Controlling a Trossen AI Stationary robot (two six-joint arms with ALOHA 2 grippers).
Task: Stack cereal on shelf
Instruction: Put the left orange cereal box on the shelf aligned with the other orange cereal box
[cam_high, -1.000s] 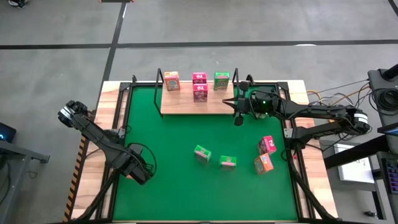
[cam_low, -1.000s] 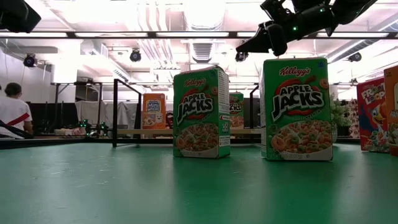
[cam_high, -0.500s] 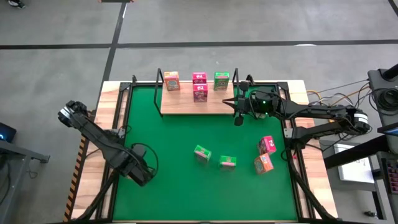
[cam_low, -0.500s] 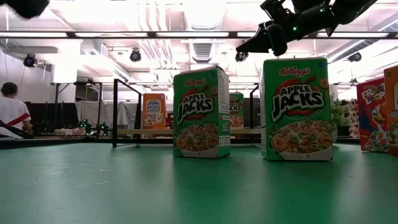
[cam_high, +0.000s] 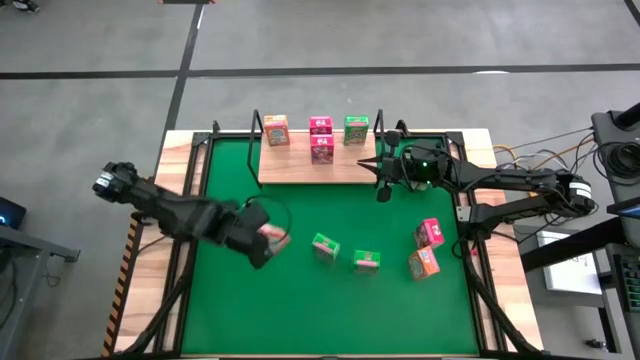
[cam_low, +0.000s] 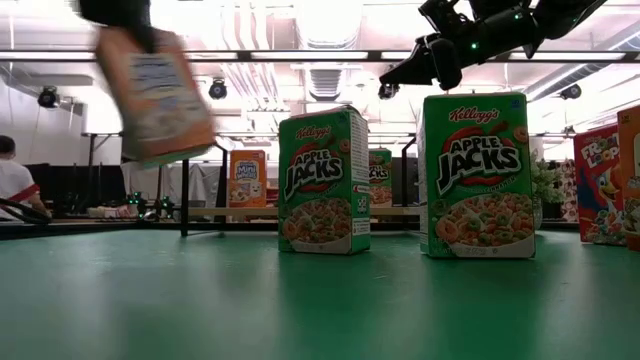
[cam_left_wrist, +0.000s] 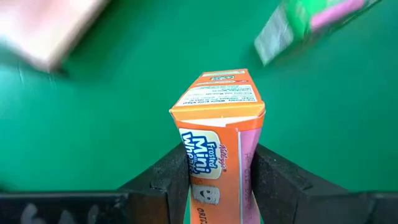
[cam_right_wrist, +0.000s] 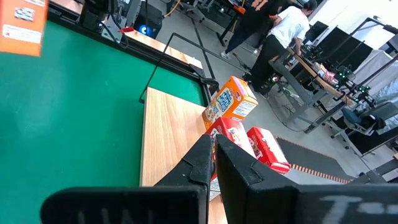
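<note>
An orange cereal box (cam_left_wrist: 219, 134), clamped in the left gripper (cam_left_wrist: 217, 180), has been swung up from the mat's near-left corner to mid-mat, just left of a green box (cam_high: 325, 246). The shelf (cam_high: 300, 165) lies beyond, so carrying is judged underway. The right gripper (cam_right_wrist: 214, 152) hangs pinched together and empty over the shelf's right end.

Orange box (cam_left_wrist: 219, 134) with pink side over green mat (cam_left_wrist: 93, 130).

Dark jointed arms — green light, black fingers (cam_left_wrist: 168, 180)

Looks like a robotics lab or workshop: bare concrete floor (cam_high: 400, 40), ceiling strip lights (cam_low: 330, 20), probably equipment racks (cam_right_wrist: 367, 68) behind, and a person (cam_right_wrist: 283, 37) at a bench.
</note>
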